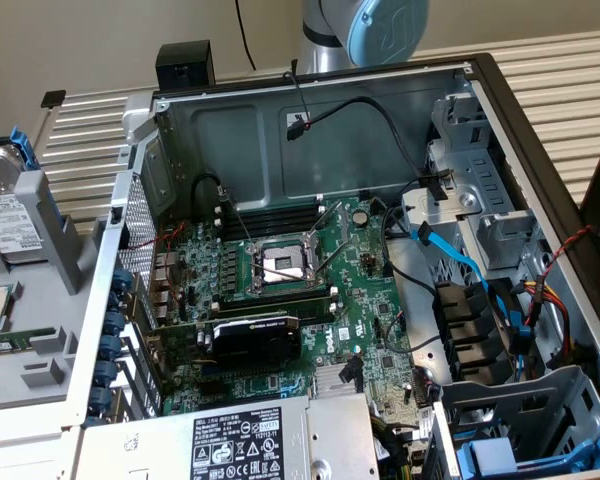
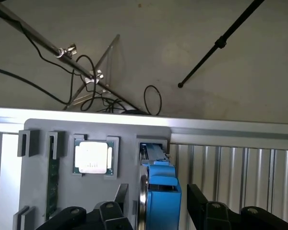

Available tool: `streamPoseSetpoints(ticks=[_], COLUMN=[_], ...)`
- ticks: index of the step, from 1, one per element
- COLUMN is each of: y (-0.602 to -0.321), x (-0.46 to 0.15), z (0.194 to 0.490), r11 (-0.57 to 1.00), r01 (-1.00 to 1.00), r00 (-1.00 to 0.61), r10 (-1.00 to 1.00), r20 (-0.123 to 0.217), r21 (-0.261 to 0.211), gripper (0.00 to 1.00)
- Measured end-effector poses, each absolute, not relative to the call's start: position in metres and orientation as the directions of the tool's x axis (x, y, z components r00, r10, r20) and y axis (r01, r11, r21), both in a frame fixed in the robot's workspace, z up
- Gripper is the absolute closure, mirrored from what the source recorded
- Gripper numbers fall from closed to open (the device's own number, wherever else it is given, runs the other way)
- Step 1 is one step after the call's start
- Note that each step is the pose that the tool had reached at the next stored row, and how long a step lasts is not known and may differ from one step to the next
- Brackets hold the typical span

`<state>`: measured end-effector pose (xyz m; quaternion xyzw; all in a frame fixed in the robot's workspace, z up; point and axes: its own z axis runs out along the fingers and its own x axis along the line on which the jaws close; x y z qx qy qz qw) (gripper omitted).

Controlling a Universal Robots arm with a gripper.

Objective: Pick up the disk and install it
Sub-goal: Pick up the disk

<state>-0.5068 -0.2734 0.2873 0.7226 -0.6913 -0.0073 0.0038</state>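
The disk [image 1: 4, 205], silver-grey with a white label, stands on edge in its blue carrier in a slot of the grey holder [image 1: 40, 350] at the exterior view's left. In the wrist view the disk's blue carrier [image 2: 162, 191] rises between my two black fingers [image 2: 198, 206]. My gripper [image 2: 158, 203] is open and straddles it, with a gap on each side. Part of my arm [image 1: 365, 30] shows behind the computer case.
The open computer case [image 1: 540, 180] holds a motherboard [image 1: 280, 290], loose cables and a drive cage [image 1: 500, 400] with another blue carrier [image 1: 510, 455]. On the holder, a square processor chip [image 2: 92, 157] and a memory stick [image 2: 52, 182] lie beside the disk. A slatted table [image 2: 240, 177] lies underneath.
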Motion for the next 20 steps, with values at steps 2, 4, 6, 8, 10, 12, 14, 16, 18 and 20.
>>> streamPoseSetpoints(ticks=[2,4,6,8,10,12,14,16,18,20], y=[-0.2734,-0.2734,-0.2734,-0.2734,-0.2734,-0.2735,-0.2735,-0.2735,-0.2735,-0.2735], x=[-0.5068,-0.5070,-0.5077,-0.5084,-0.5084,-0.5085,-0.5084,-0.5084,-0.5084,-0.5084], z=[0.2865,0.2858,0.2848,0.2839,0.2831,0.2826,0.2825,0.2823,0.2817,0.2806], r11=[-0.039,-0.028,-0.013,-0.005,-0.002,0.000,0.000,0.000,0.000,0.000], r01=[-0.999,-0.999,-1.000,-1.000,-1.000,-1.000,-1.000,-1.000,-1.000,-1.000], r00=[0.039,0.028,0.013,0.005,0.002,0.000,0.000,0.000,0.000,0.000], r10=[-0.999,-1.000,-1.000,-1.000,-1.000,-1.000,-1.000,-1.000,-1.000,-1.000], r20=[-0.005,-0.005,-0.005,-0.005,-0.005,-0.006,-0.006,-0.006,-0.006,-0.007], r21=[0.016,0.016,0.016,0.015,0.016,0.016,0.016,0.016,0.016,0.016], gripper=[0.40,0.40,0.40,0.40,0.40,0.40,0.40,0.40,0.40,0.40])
